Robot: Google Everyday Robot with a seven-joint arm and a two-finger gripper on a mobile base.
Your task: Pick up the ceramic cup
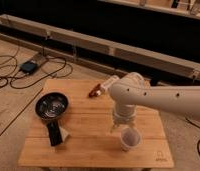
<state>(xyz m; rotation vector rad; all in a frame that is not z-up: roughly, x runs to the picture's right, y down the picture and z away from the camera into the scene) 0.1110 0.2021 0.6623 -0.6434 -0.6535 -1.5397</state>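
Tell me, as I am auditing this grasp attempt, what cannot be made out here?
- Camera view: the gripper hangs just above the small white ceramic cup, at its left rim; whether they touch is too blurred to tell.
- Cup's contents: too small to see.

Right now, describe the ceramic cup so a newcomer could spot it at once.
Start at the wooden table and go to its front right part, away from the dark pan on the left. There, just below the gripper, stands the ceramic cup. It is small, plain white and open-topped, unlike the red-capped white bottle at the far edge.
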